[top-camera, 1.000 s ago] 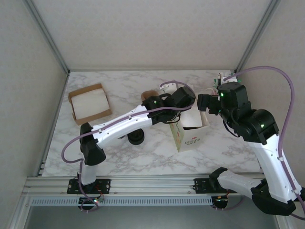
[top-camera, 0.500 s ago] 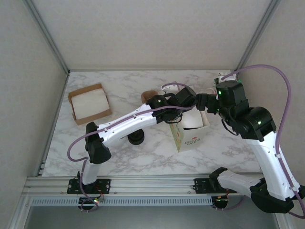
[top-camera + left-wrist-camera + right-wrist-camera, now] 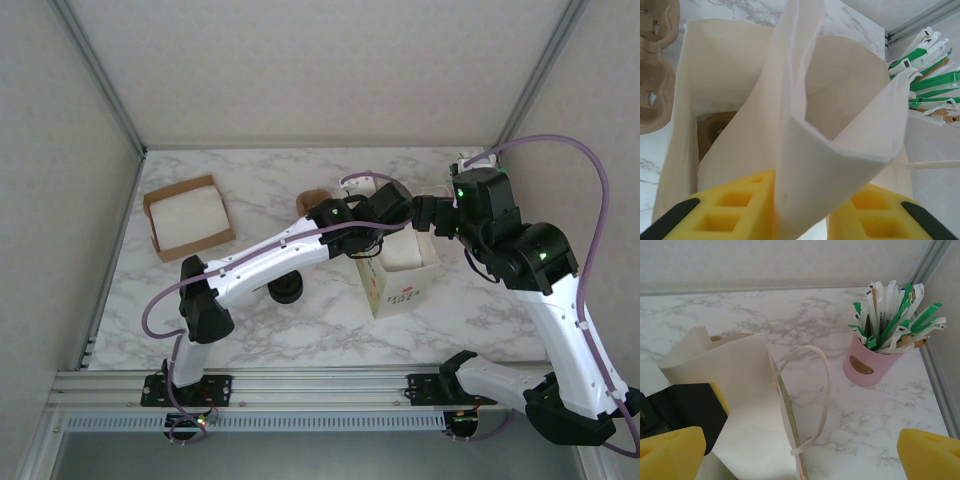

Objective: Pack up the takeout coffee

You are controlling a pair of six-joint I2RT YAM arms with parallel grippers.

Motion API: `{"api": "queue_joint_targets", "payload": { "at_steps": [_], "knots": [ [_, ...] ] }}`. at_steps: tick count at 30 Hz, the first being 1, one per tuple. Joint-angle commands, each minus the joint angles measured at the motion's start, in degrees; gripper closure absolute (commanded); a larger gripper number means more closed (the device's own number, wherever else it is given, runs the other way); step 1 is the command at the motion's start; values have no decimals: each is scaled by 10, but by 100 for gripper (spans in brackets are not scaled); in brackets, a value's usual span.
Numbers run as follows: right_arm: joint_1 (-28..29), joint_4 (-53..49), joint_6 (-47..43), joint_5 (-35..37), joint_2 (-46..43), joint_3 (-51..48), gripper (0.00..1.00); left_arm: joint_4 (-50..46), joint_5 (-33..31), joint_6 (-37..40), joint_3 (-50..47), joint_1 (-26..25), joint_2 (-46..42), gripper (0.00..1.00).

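**Left hand at the bag's mouth, right hand wide open**

One marble counter [image 3: 300, 330] and two arms working it: the left arm [image 3: 270, 255] stretched across, the right arm [image 3: 560, 300] bent in from the far side. One white paper bag [image 3: 400, 285] stands between them, with one handle loop [image 3: 810, 390] flopped over its side. At the far left sits one open cardboard box [image 3: 187, 215]. There is one brown pulp cup carrier [image 3: 313, 197] just behind the left arm, and one pink cup [image 3: 867, 362] in the far right corner, stuffed with more packets than I can count.

The left hand [image 3: 802, 215] is right over the bag's mouth, a fold of the bag's paper running up between its yellow fingers [image 3: 735, 212]. Pinched or let go, I cannot tell. The right hand [image 3: 800, 455] is spread wide beside the bag, gripping nothing.

I cannot pick out the takeout coffee with certainty. One small black round thing [image 3: 287, 290] sits on the counter under the left forearm, outside the bag and well apart from the left hand, on its near-left. Lidded or not, I cannot tell.
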Motion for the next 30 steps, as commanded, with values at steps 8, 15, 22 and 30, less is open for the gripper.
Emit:
{"api": "queue_joint_targets", "payload": {
  "at_steps": [8,15,22,30],
  "knots": [
    [-4,-7,-8,-20,8,14,1,56,-10,99,-3,-4,-52,69],
    [-4,-12,-5,-30,16,22,1,87,-5,152,-21,0,-78,67],
    [-5,-13,-5,-60,29,32,1,88,34,183,-28,28,-87,69],
    [-4,-15,-13,-163,80,55,15,155,81,227,-123,82,-169,66]
  ]
}}
